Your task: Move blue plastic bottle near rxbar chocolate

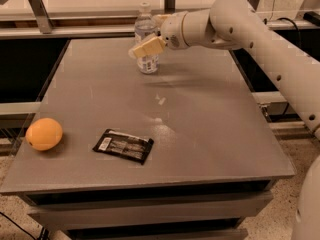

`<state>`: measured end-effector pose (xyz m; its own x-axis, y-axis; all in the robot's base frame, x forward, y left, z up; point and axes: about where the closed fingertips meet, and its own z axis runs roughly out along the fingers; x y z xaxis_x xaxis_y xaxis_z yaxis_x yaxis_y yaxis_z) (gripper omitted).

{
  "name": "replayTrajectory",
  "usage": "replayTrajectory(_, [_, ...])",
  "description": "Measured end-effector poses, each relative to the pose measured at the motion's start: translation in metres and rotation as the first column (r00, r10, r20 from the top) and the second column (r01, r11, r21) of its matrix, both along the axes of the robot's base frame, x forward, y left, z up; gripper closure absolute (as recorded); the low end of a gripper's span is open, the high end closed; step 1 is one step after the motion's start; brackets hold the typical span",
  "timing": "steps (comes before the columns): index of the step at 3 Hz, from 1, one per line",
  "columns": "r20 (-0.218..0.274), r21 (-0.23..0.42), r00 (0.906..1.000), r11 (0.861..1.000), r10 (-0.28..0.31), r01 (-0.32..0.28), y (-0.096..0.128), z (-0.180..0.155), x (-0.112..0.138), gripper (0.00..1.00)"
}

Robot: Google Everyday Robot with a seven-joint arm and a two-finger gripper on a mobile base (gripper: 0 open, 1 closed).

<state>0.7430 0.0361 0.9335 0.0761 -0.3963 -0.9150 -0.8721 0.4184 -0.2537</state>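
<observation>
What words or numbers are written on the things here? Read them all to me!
On the blue plastic bottle: dark print on its white label, too blurred to read.
On the rxbar chocolate: pale lettering and a white barcode patch, too small to read.
On the orange fruit, the table and the gripper, which is at the bottle near the table's back edge: no writing shows.

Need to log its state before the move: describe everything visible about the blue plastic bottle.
The blue plastic bottle is clear, faintly bluish plastic with a white cap and white dark-printed label. It stands upright near the table's far edge. The hand is at its middle, crossing its front.
</observation>
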Motion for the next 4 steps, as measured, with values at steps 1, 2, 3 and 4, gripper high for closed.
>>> replayTrajectory(1, [0.002,0.029,1.0000,1.000,-0.006,0.006,0.001,-0.002,0.005,0.40])
replayTrajectory(2, [-0.020,0.071,0.9998,0.997,-0.006,0.008,0.000,-0.003,0.008,0.63])
replayTrajectory(3, [-0.051,0.094,0.9985,0.995,0.020,-0.015,-0.003,0.008,0.002,0.86])
replayTrajectory(4, [-0.090,0.097,0.9905,0.991,0.104,-0.095,0.000,0.024,-0.031,1.00])
